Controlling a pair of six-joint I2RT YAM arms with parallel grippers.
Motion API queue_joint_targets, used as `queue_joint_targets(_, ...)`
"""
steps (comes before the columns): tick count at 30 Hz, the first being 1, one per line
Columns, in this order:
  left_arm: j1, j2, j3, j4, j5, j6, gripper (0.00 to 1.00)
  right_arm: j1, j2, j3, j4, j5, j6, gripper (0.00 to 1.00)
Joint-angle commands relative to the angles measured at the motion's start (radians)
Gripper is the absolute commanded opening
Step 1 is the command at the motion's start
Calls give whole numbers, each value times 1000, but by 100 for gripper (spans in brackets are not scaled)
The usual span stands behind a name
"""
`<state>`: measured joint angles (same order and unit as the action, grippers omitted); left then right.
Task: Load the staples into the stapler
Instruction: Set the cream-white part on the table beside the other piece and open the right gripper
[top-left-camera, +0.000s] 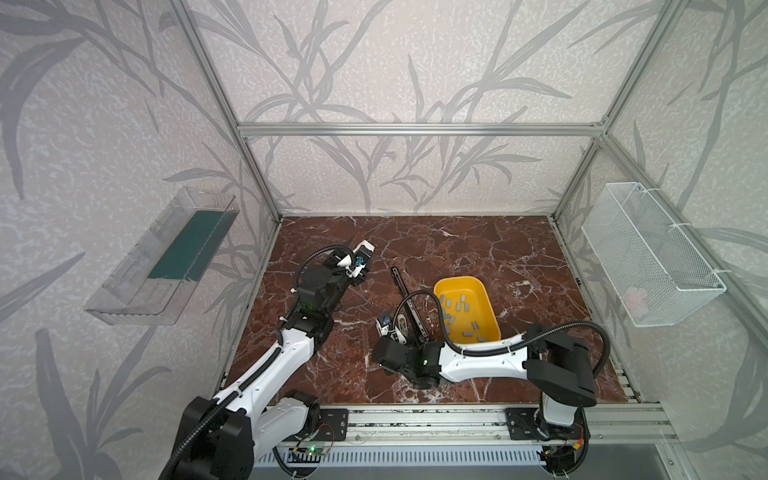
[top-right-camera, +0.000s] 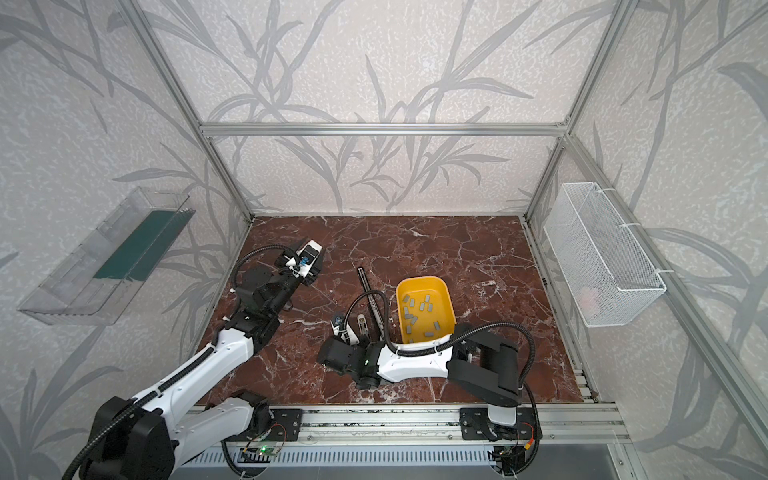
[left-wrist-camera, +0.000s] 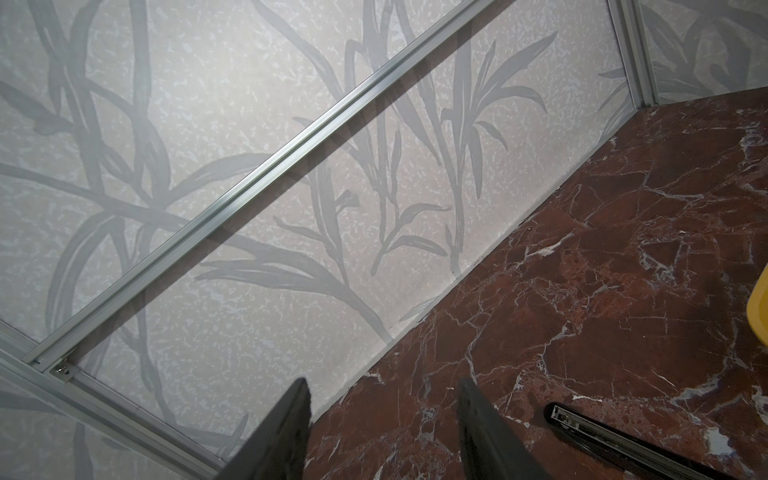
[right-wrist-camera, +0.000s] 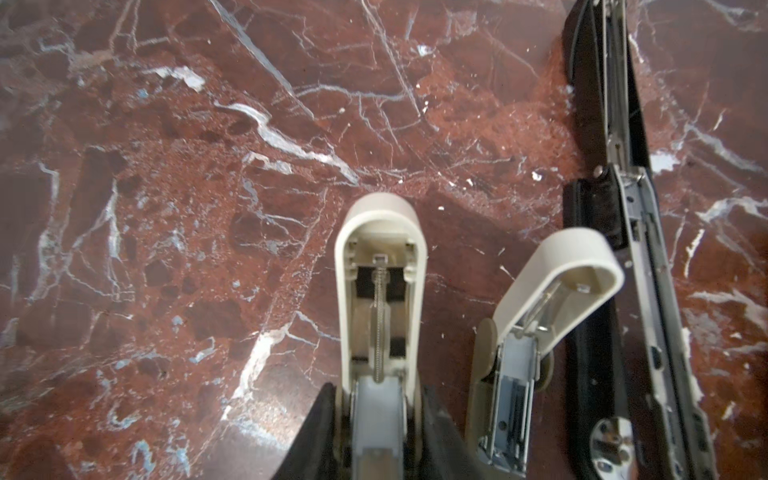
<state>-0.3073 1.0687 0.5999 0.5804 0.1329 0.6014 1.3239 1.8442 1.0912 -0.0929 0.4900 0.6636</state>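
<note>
Staples (top-left-camera: 459, 307): grey strips scattered flat in yellow tray (top-left-camera: 478, 286), axes pointing all ways. In both top views tray sits just right of black stapler (top-left-camera: 409, 303), which lies opened flat. Right gripper (right-wrist-camera: 380, 395) clamped on cream stapler (right-wrist-camera: 382, 216), opened, spring showing; second cream stapler (right-wrist-camera: 557, 282) just beside. Right arm nearer tray but occupied. Left gripper (left-wrist-camera: 384, 386) has fingers apart, empty, well left of tray; likely the picker.

The table (top-left-camera: 478, 249) was dark red marble veined white, the tray (top-left-camera: 493, 311) yellow, the staples (top-left-camera: 462, 297) grey, the small stapler (right-wrist-camera: 380, 291) and its twin (right-wrist-camera: 569, 249) cream, the long stapler (right-wrist-camera: 582, 208) black, the basket (top-left-camera: 648, 257) white mesh, the wall bin (top-left-camera: 124, 270) clear with a dark green floor, and the walls (top-left-camera: 374, 62) pale with grey leaves.
</note>
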Motion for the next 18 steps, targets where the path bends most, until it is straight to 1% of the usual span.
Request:
queue_joint_targets(1, 5, -13, -6, 27, 21, -8, 57, 6, 34, 22, 4, 62, 20, 0)
queue_joint_targets(5, 4, -16, -6, 26, 27, -9, 57, -1, 61, 21, 57, 85, 0, 0)
queue_joint_targets(8, 5, -19, -5, 22, 33, -6, 57, -16, 86, 22, 77, 58, 16, 0)
queue_joint_targets(18, 5, -17, -2, 7, 49, -1, 57, -18, 127, 12, 101, 72, 80, 0)
